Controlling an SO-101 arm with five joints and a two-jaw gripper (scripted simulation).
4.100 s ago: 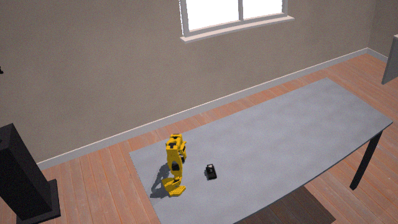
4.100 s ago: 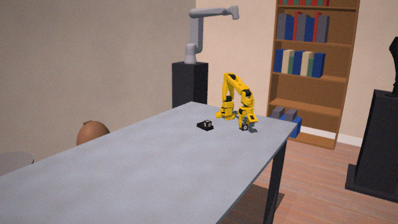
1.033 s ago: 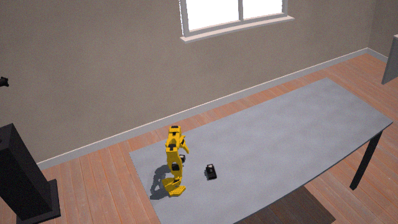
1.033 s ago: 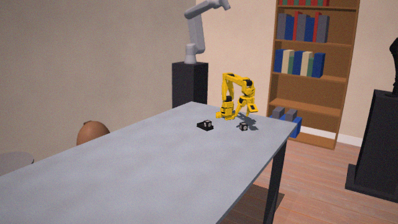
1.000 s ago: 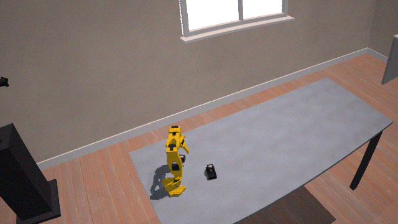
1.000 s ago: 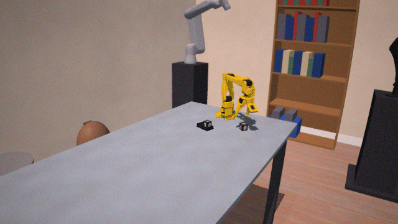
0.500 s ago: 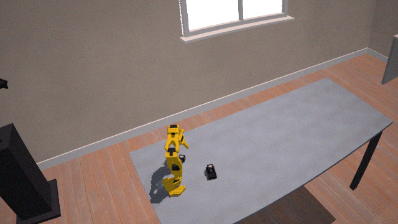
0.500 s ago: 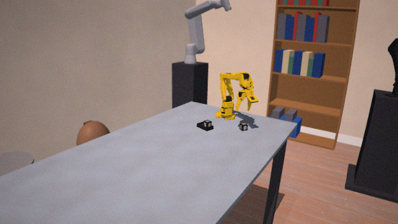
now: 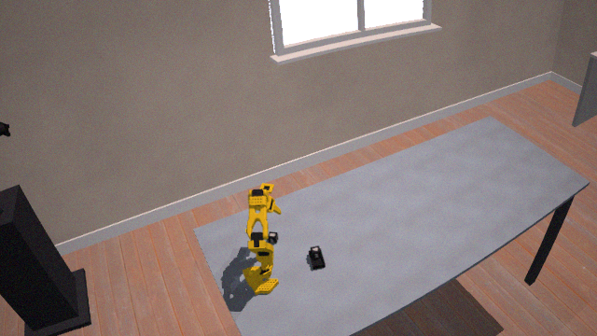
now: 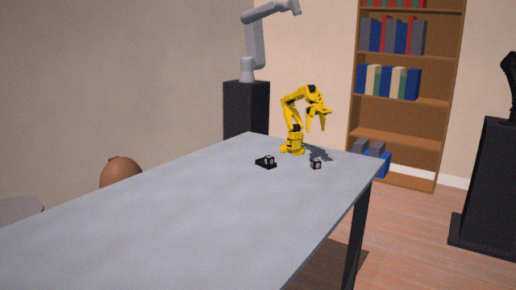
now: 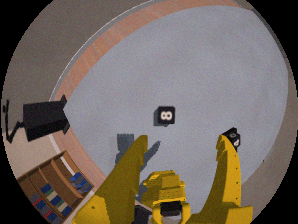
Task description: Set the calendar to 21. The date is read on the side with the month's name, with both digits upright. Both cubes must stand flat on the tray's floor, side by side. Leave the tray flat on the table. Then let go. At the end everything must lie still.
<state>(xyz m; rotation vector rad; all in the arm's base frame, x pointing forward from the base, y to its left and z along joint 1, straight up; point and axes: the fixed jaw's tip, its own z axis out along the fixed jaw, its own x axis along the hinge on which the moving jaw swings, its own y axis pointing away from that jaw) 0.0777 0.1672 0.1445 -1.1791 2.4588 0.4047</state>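
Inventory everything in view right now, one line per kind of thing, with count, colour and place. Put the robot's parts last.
Table: one, blue-grey top, under the arm.
Tray: one, black, on the table.
Tray cube: one, black with pale markings, in the tray.
Loose cube: one, black with pale markings, on the table outside the tray.
Window: one, bright panes, on the wall.
Bookshelf: one, brown, behind the table, holding coloured books.
Grey arm: one, on a dark pedestal.
Brown rounded object: one, beyond the table edge.
Robot arm: one, yellow with black parts, at the table's end.
Gripper: one, yellow, open above the table.
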